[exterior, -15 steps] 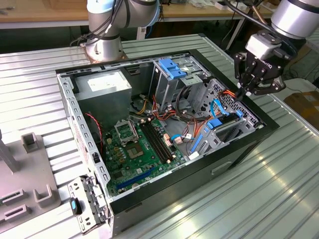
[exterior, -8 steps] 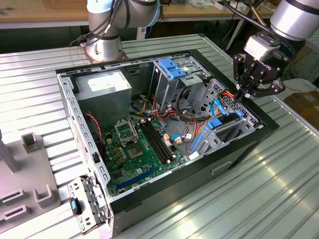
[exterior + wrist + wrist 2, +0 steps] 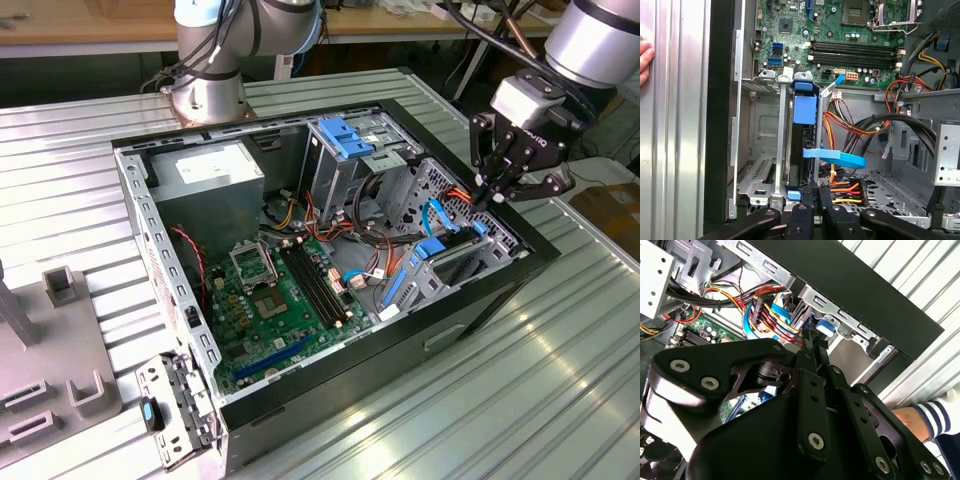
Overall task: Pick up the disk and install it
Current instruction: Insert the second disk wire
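Claw (image 3: 497,196): black, with linked fingers, hanging over the corner of the open computer case at the exterior view's right; its fingertips come together on the upper edge of the disk, clenched on it.
Claw in the first wrist view (image 3: 816,196): the fingers meet close together at the end of the disk.
Disk (image 3: 803,145): stands on edge in a slot of the metal drive cage, dark body with a bright blue carrier rail along its top; in the exterior view it appears as a blue-edged strip (image 3: 447,244) just under the claw.
Drive cage (image 3: 760,187): grey perforated sheet metal, set against the black side wall of the case.
Blue cable (image 3: 837,157): a thin flat band curving out just beside the disk.
Motherboard (image 3: 285,305): green, lying flat on the case floor, well apart from the claw.
Blue bracket (image 3: 345,138): sits on top of the tall metal bay near the back of the case.
Computer case (image 3: 350,385): open, resting on a ribbed metal worktop (image 3: 520,400).
Person's hand (image 3: 645,60): rests on the worktop beside the case wall.
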You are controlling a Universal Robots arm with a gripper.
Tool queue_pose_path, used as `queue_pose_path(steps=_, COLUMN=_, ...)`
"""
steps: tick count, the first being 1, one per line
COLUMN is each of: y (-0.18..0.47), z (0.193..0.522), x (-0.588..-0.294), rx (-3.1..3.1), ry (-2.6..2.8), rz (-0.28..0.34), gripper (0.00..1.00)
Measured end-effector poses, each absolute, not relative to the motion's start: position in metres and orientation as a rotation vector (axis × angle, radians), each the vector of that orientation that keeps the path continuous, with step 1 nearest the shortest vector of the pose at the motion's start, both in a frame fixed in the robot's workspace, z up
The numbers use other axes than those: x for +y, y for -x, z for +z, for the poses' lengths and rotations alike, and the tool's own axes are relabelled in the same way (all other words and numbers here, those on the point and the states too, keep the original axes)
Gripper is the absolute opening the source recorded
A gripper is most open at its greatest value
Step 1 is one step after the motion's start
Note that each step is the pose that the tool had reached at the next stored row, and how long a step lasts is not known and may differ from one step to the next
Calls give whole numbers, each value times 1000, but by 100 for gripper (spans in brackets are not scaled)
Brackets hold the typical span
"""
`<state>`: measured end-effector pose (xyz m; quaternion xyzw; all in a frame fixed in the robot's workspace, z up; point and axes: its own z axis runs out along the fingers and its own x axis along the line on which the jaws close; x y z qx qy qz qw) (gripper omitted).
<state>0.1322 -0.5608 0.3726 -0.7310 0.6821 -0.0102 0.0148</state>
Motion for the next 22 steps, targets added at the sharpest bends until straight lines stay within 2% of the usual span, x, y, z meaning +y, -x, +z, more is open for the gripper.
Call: queue_pose_path(steps=22, y=-125, z=368, x=-565, rx=2186, ry=2216, rz=-33, gripper=16)
